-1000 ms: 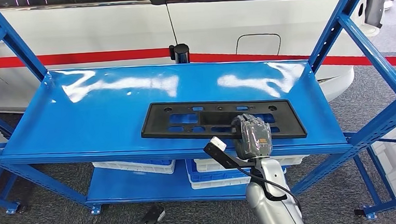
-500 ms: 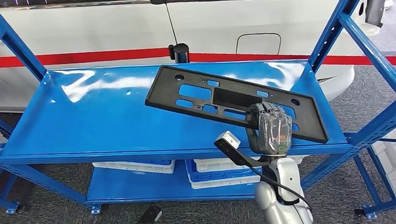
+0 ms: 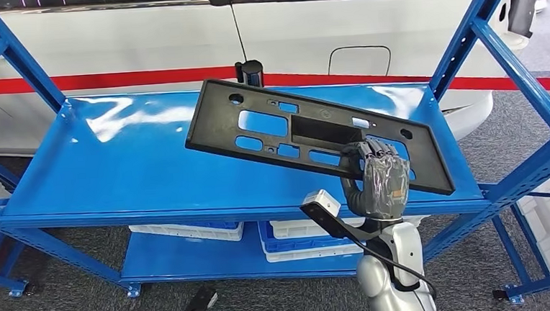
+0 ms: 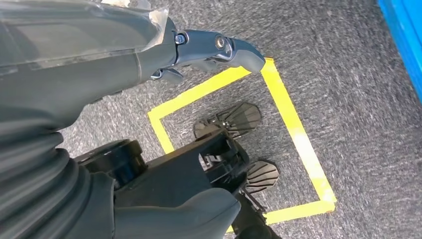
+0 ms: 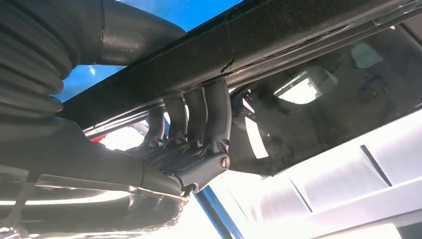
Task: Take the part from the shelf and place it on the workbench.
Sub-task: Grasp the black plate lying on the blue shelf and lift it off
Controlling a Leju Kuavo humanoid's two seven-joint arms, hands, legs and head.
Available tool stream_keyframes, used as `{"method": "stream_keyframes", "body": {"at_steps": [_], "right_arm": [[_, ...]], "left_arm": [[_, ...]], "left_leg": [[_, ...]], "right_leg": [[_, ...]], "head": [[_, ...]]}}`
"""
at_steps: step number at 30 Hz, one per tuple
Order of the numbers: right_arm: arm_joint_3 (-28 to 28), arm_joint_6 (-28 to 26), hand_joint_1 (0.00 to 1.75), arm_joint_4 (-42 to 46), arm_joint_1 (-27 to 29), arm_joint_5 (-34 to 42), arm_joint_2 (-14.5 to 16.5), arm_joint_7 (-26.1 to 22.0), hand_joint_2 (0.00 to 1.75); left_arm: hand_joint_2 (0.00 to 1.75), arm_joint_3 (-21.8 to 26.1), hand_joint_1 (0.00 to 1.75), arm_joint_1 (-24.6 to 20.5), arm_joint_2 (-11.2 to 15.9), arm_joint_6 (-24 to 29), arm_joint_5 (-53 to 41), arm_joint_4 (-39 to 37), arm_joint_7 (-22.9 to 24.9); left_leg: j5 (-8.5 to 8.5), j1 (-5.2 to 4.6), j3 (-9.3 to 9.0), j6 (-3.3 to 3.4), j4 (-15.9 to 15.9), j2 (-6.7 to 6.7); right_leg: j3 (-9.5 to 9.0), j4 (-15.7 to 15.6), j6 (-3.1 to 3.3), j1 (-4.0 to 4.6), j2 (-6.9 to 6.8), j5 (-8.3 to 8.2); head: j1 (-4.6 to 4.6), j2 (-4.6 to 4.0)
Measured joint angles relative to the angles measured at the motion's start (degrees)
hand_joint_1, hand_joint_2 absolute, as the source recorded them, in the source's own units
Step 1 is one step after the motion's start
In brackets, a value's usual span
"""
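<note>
A long black plastic part (image 3: 270, 130) with several rectangular cut-outs hangs tilted above the blue shelf (image 3: 114, 172), its left end raised. My right hand (image 3: 376, 178) grips its near edge toward the right end. In the right wrist view the dark fingers (image 5: 199, 117) hook over the part's black rim (image 5: 259, 37). My left hand (image 4: 149, 55) hangs beside my body above the grey floor, holding nothing, with one finger stretched out.
Blue uprights (image 3: 477, 31) frame the shelf on both sides. White bins (image 3: 302, 237) sit on the lower shelf. A white vehicle with a red stripe (image 3: 109, 80) stands behind. Yellow tape (image 4: 293, 134) marks the carpet by my feet.
My right hand has lifted the black part off the shelf surface. It lay flat a second ago; now it is tilted with its left end high and shifted slightly right.
</note>
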State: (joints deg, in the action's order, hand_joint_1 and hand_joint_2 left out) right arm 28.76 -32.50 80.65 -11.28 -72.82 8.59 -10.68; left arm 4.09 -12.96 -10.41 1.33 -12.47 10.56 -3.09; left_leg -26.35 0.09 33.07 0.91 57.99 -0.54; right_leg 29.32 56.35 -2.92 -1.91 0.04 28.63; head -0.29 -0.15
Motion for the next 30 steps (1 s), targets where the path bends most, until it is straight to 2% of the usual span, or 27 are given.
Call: {"method": "stream_keyframes", "body": {"at_steps": [5, 7, 8, 9, 10, 12, 13, 14, 15, 17, 18, 19, 21, 22, 24, 25, 27, 28, 29, 30], "right_arm": [[0.5, 0.0, 1.75, 0.3, 0.1, 0.3, 0.0, -0.2, 1.75], [0.6, 0.0, 1.75, 0.5, 0.1, 0.3, 0.0, -0.2, 1.75], [0.7, -0.1, 1.75, 0.6, 0.1, 0.3, 0.0, -0.3, 1.75], [0.7, -0.1, 1.75, 0.7, 0.1, 0.3, 0.0, -0.3, 1.75], [0.8, -0.2, 1.75, 0.8, 0.1, 0.4, 0.0, -0.3, 1.75], [0.9, -0.3, 1.75, 0.9, 0.4, 1.2, -0.2, -0.6, 1.75], [0.9, -0.3, 1.75, 0.9, 0.6, 2.1, -0.3, -0.9, 1.75], [0.9, -0.4, 1.75, 1.1, 0.9, 3.2, -0.5, -1.3, 1.75], [0.9, -0.5, 1.75, 1.5, 1.3, 4.4, -0.7, -1.8, 1.75], [0.9, -1.0, 1.75, 2.7, 2.0, 6.9, -1.0, -2.9, 1.75], [0.9, -1.3, 1.75, 3.5, 2.4, 8.2, -1.2, -3.6, 1.75], [0.9, -1.7, 1.75, 4.4, 3.0, 9.7, -1.5, -4.3, 1.75], [0.8, -2.6, 1.75, 6.9, 4.8, 13.6, -2.3, -6.0, 1.75], [0.7, -3.0, 1.75, 8.3, 5.8, 15.6, -2.7, -6.8, 1.75], [0.4, -3.3, 1.75, 11.2, 7.6, 19.3, -3.3, -8.3, 1.75], [0.1, -3.3, 1.75, 12.6, 8.6, 21.0, -3.7, -8.9, 1.75], [-0.5, -3.2, 1.75, 15.0, 10.7, 24.3, -4.7, -10.4, 1.75], [-0.8, -3.2, 1.75, 15.9, 11.8, 26.0, -5.2, -11.5, 1.75], [-1.1, -3.1, 1.75, 16.6, 12.9, 27.8, -5.6, -12.7, 1.75], [-1.4, -2.9, 1.75, 17.1, 13.9, 29.7, -6.0, -14.0, 1.75]], "left_arm": [[1.75, 0.6, 0.0, 0.1, 0.3, 0.0, 0.0, 0.0, 0.0], [1.75, 0.7, 0.0, 0.1, 0.4, 0.0, 0.0, 0.0, 0.0], [1.75, 0.7, 0.0, 0.1, 0.4, 0.0, 0.0, 0.0, -0.1], [1.75, 0.7, 0.0, 0.1, 0.4, 0.0, 0.0, 0.0, -0.1], [1.75, 0.7, 0.0, 0.1, 0.3, 0.0, 0.0, 0.0, -0.1], [1.75, 0.7, 0.0, 0.1, 0.3, 0.1, 0.0, 0.0, -0.2], [1.75, 0.7, 0.0, 0.2, 0.3, 0.2, 0.1, -0.1, -0.3], [1.75, 0.8, 0.0, 0.2, 0.3, 0.3, 0.2, -0.1, -0.4], [1.75, 0.8, 0.0, 0.3, 0.3, 0.4, 0.3, -0.1, -0.6], [1.75, 1.1, 0.0, 0.5, 0.3, 0.7, 0.6, -0.1, -1.0], [1.75, 1.3, 0.0, 0.6, 0.3, 1.0, 0.8, -0.1, -1.2], [1.75, 1.6, 0.0, 0.7, 0.3, 1.3, 0.9, -0.1, -1.4], [1.75, 2.0, 0.0, 1.2, 0.4, 2.1, 1.4, -0.1, -1.6], [1.75, 2.2, 0.0, 1.5, 0.5, 2.4, 1.6, -0.1, -1.8], [1.75, 2.8, 0.0, 2.0, 0.8, 2.9, 2.1, -0.1, -1.9], [1.75, 3.1, 0.0, 2.2, 0.9, 3.2, 2.2, -0.1, -2.0], [1.75, 3.6, 0.0, 2.8, 1.1, 3.8, 2.5, -0.1, -2.4], [1.75, 3.9, 0.0, 3.3, 1.2, 4.1, 2.6, -0.1, -3.1], [1.75, 4.2, 0.0, 3.8, 1.4, 4.4, 2.9, -0.1, -4.0], [1.75, 4.5, 0.0, 4.5, 1.6, 4.9, 3.2, -0.1, -5.0]], "left_leg": [[-0.12, -0.55, 0.18, 0.52, 0.1, 0.0], [0.13, -0.49, 0.07, 1.09, -0.3, 0.05], [0.35, -0.31, -0.09, 1.44, -0.7, 0.1], [0.58, -0.11, -0.25, 1.79, -1.1, 0.18], [0.73, 0.05, -0.37, 2.03, -1.3, 0.26], [0.76, -0.07, -0.33, 2.18, -1.3, 0.27], [0.73, -0.14, -0.33, 2.18, -1.3, 0.2], [0.69, -0.2, -0.34, 2.13, -1.3, 0.1], [0.63, -0.24, -0.39, 2.03, -1.2, -0.05], [0.36, -0.33, -0.43, 1.62, -0.9, -0.28], [0.18, -0.44, -0.34, 1.34, -0.7, -0.38], [0.05, -0.52, -0.21, 1.05, -0.5, -0.44], [-0.01, -0.49, -0.02, 0.52, -0.5, -0.51], [-0.13, -0.32, 0.03, 0.22, -0.4, -0.46], [-1.57, -0.05, 0.73, -0.52, 1.3, -0.23], [-3.22, 0.12, 1.88, -0.9, 3.9, -0.08], [-6.85, 0.45, 5.29, -1.57, 11.4, 0.1], [-7.89, 0.64, 6.75, -1.82, 14.4, 0.13], [-7.81, 0.81, 7.31, -1.97, 15.6, 0.16], [-6.65, 0.98, 6.71, -2.04, 14.4, 0.22]], "right_leg": [[0.13, -0.1, -0.39, -0.56, 0.0, -0.18], [0.22, -0.2, -0.77, -0.74, -0.02, -0.18], [0.67, 0.6, -0.76, -0.7, -0.04, 0.24], [1.68, 2.5, -0.57, -0.61, -0.05, 1.14], [3.44, 5.7, -0.16, -0.53, -0.06, 2.55], [7.83, 13.9, 0.43, -0.16, -0.03, 5.39], [9.5, 16.6, 0.43, -0.02, -0.03, 5.98], [10.1, 17.1, 0.22, 0.08, -0.03, 5.55], [9.6, 15.3, -0.13, 0.12, -0.04, 4.18], [6.49, 7.4, -0.57, 0.15, -0.07, 0.37], [5.19, 4.1, -0.45, 0.24, -0.06, -1.04], [4.47, 2.3, -0.14, 0.38, -0.05, -1.8], [4.28, 1.7, 0.65, 0.63, -0.01, -2.12], [4.23, 1.6, 1.0, 0.49, -0.01, -2.21], [4.02, 1.3, 1.75, 0.14, -0.01, -2.39], [3.92, 1.2, 2.08, 0.02, -0.04, -2.42], [3.88, 1.2, 2.51, 0.08, -0.1, -2.37], [3.86, 1.3, 2.53, 0.08, -0.11, -2.35], [3.84, 1.3, 2.53, 0.07, -0.08, -2.35], [3.79, 1.3, 2.53, 0.03, 0.0, -2.34]], "head": [[-0.02, 0.0], [-0.02, 0.0], [0.01, 0.0], [0.1, 0.0], [0.19, 0.0], [0.31, 0.0], [0.3, 0.0], [0.31, 0.0], [0.32, 0.0], [0.34, 0.0], [0.3, 0.0], [0.27, 0.0], [0.22, 0.0], [0.25, 0.0], [0.1, 0.0], [0.0, 0.0], [-0.16, -0.01], [-0.15, -0.01], [-0.15, -0.01], [-0.17, 0.0]]}}
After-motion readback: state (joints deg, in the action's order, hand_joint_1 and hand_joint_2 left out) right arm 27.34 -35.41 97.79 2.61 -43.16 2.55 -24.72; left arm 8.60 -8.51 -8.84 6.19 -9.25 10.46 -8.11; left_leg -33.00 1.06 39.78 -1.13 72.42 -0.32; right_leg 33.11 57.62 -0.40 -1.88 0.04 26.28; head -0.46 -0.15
